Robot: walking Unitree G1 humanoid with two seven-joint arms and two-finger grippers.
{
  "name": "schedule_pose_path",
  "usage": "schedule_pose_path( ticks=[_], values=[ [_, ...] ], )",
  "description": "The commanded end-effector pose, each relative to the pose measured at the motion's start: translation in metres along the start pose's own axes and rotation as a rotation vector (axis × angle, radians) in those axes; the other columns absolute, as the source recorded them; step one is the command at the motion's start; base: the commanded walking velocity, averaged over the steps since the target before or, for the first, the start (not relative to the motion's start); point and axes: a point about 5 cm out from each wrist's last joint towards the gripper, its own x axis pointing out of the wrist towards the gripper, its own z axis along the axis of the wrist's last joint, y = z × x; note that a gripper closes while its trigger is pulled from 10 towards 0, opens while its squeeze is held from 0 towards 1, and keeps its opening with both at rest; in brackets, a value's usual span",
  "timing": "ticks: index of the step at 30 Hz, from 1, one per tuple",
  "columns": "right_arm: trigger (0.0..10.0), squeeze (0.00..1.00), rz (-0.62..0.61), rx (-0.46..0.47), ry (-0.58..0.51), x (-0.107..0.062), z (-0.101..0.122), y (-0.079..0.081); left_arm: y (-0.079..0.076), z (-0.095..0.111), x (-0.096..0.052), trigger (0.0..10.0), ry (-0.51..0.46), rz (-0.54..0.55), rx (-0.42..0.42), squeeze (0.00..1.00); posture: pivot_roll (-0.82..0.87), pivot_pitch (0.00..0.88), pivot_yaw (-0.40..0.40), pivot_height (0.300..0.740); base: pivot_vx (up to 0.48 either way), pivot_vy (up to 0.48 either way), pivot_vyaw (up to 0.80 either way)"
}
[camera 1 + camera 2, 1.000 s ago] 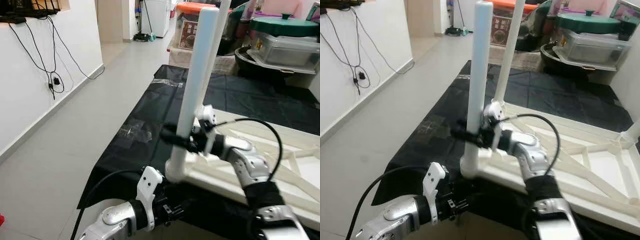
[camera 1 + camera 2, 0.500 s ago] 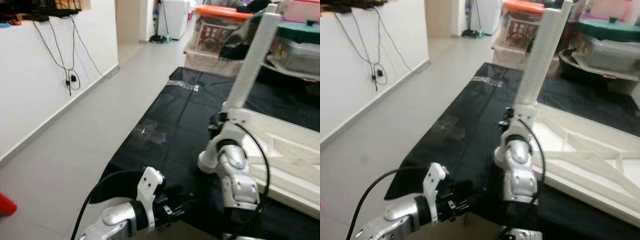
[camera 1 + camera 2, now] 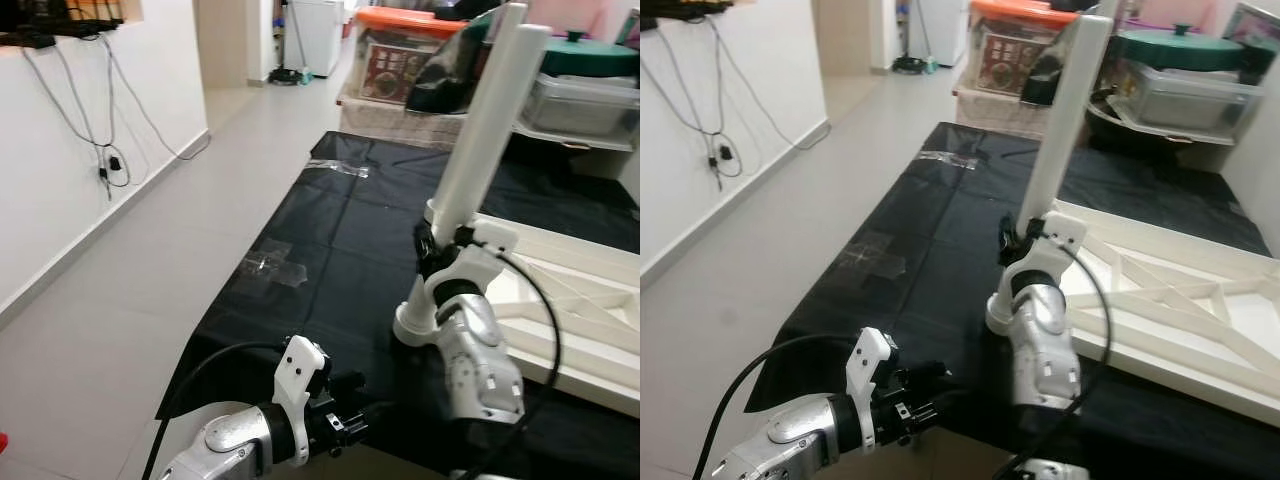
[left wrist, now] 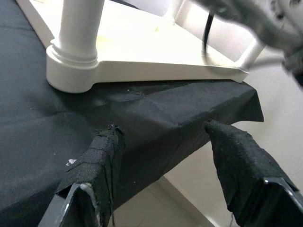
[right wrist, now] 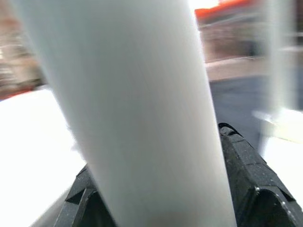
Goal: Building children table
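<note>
Right wrist view: right tool (image 5: 156, 208) clamps table leg (image 5: 137, 109).

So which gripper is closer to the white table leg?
Right. The right gripper is clamped around the white table leg; the left gripper hangs open by the black sheet's edge.

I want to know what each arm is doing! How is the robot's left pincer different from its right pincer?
The right pincer is shut on the white table leg, fingers on either side; the left pincer is open and holds nothing. The right pincer is raised at the corner of the upside-down white tabletop; the left pincer hangs low by the near edge of the black sheet. Both have two black fingers on a silver arm.
</note>
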Motion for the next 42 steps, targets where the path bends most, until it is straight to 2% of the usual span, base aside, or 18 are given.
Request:
schedule_pose_path(
  ticks=[1,10,14,15,17,18,23,25,26,28,30,31,32,33,36,40,41,42],
  values=[
    [10.0,0.0,0.295,0.05,0.02,0.003,0.009,0.021,0.0,-0.002,0.002,10.0,0.013,-0.01,0.001,0.0,0.22,0.0,-0.103,0.74,0.0,0.0,0.0],
    [10.0,0.0,0.905,-0.061,0.357,-0.002,0.0,0.03,-0.001,-0.002,0.003,10.0,0.019,-0.031,0.004,0.0,0.23,0.0,-0.107,0.74,0.0,0.0,0.0],
    [10.0,0.0,0.997,-0.075,0.415,0.003,-0.006,0.036,-0.001,-0.002,0.002,10.0,0.019,-0.029,0.002,0.0,0.23,0.0,-0.106,0.74,0.0,0.0,0.0],
    [4.9,0.0,1.041,-0.104,0.46,0.006,-0.012,0.039,-0.001,-0.002,0.002,10.0,0.019,-0.028,0.002,0.0,0.23,0.0,-0.108,0.74,0.0,0.0,0.0],
    [4.9,0.0,1.041,-0.104,0.46,0.006,-0.012,0.039,-0.001,-0.002,0.002,10.0,0.019,-0.028,0.002,0.0,0.23,0.0,-0.108,0.74,0.0,0.0,0.0],
    [0.0,0.0,1.058,-0.122,0.488,0.011,-0.017,0.042,-0.001,-0.002,0.002,10.0,0.019,-0.027,0.002,0.0,0.23,0.0,-0.108,0.74,0.0,0.0,0.0],
    [0.0,0.0,0.984,-0.17,0.454,0.022,-0.021,0.046,-0.001,-0.001,0.002,10.0,0.018,-0.024,0.003,0.0,0.24,0.0,-0.109,0.74,0.0,0.0,0.0],
    [0.0,0.0,0.601,-0.268,0.317,0.042,-0.018,0.036,-0.002,-0.001,0.001,10.0,0.016,-0.023,0.001,0.0,0.23,0.0,-0.105,0.74,0.0,0.0,0.0],
    [0.0,0.0,0.601,-0.268,0.317,0.042,-0.018,0.036,-0.002,-0.001,0.001,10.0,0.016,-0.023,0.001,0.0,0.23,0.0,-0.105,0.74,0.0,0.0,0.0],
    [0.0,0.0,0.13,-0.266,0.216,0.048,-0.012,0.012,-0.002,-0.001,0.001,10.0,0.017,-0.026,-0.002,0.0,0.21,0.0,-0.095,0.74,0.0,0.0,0.0],
    [0.0,0.0,-0.048,-0.249,0.198,0.044,-0.01,0.001,-0.002,-0.001,0.001,10.0,0.017,-0.028,-0.004,0.0,0.21,0.0,-0.095,0.74,0.0,0.0,0.0],
    [0.0,0.0,-0.26,-0.252,0.181,0.034,-0.011,-0.011,-0.001,-0.001,0.001,10.0,0.018,-0.03,-0.006,0.0,0.21,0.0,-0.09,0.74,0.0,0.0,0.0],
    [0.0,0.0,-0.26,-0.252,0.181,0.034,-0.011,-0.011,-0.001,-0.001,0.001,10.0,0.018,-0.03,-0.006,0.0,0.21,0.0,-0.09,0.74,0.0,0.0,0.0],
    [0.0,0.0,-0.458,-0.249,0.155,0.017,-0.014,-0.015,-0.001,-0.001,0.001,10.0,0.019,-0.033,-0.007,0.0,0.2,0.0,-0.092,0.74,0.0,0.0,0.0],
    [0.0,0.0,-0.675,-0.236,0.135,-0.008,-0.022,-0.011,-0.001,0.0,0.001,10.0,0.02,-0.036,-0.006,0.0,0.2,0.0,-0.092,0.74,0.0,0.0,0.0],
    [0.0,0.0,-0.71,-0.192,0.138,-0.014,-0.033,0.005,0.0,0.0,0.002,10.0,0.019,-0.032,-0.004,0.0,0.21,0.0,-0.093,0.74,0.0,0.0,0.0],
    [3.4,0.0,-0.688,-0.173,0.129,-0.012,-0.038,0.015,0.0,0.0,0.002,10.0,0.019,-0.031,-0.002,0.0,0.21,0.0,-0.095,0.74,0.0,0.0,0.0],
    [3.4,0.0,-0.688,-0.173,0.129,-0.012,-0.038,0.015,0.0,0.0,0.002,10.0,0.019,-0.031,-0.002,0.0,0.21,0.0,-0.095,0.74,0.0,0.0,0.0]
  ],
)
